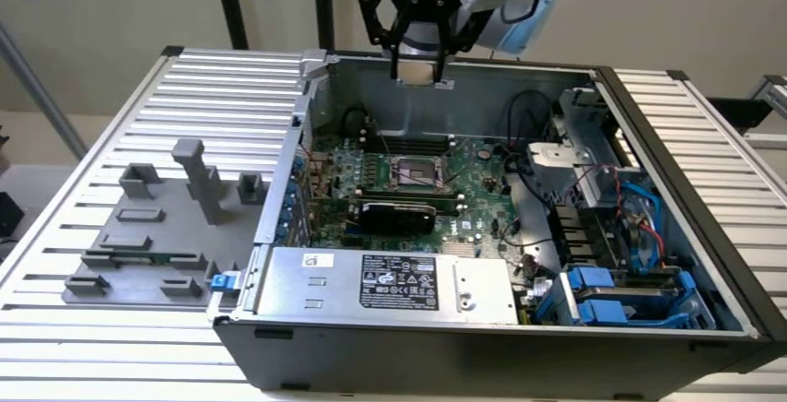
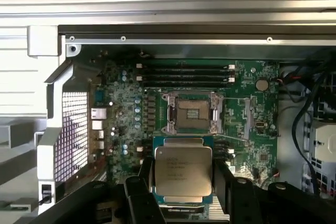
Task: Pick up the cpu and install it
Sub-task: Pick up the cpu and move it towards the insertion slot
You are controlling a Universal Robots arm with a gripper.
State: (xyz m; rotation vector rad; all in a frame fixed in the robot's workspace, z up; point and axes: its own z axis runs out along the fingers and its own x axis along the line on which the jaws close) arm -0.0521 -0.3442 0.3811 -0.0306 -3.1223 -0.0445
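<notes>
Cpu (image 2: 182,176) hangs in my gripper (image 1: 422,72), the jaws closed on two opposite edges and the metal top facing the wrist camera. It is high above the open computer case (image 1: 492,360).

In the wrist view the socket (image 2: 191,113) lies on the motherboard (image 2: 126,114) beside the memory slots (image 2: 184,73), its centre bare. The chip sits short of it, so I judge this to be the carry, with the chip not yet over its seat.

To do it well I would keep the chip dead level. Its edges look parallel to the socket frame, and I would hold that squareness rather than twist late. I would centre over the socket while high, and use the exterior view to check height.

The fingers (image 2: 146,174) stand outside the chip's sides, so they may foul the frame. Any sideways push there could damage the contacts.

I cannot make out an orientation mark on either part, so the chip's facing is unconfirmed.
</notes>
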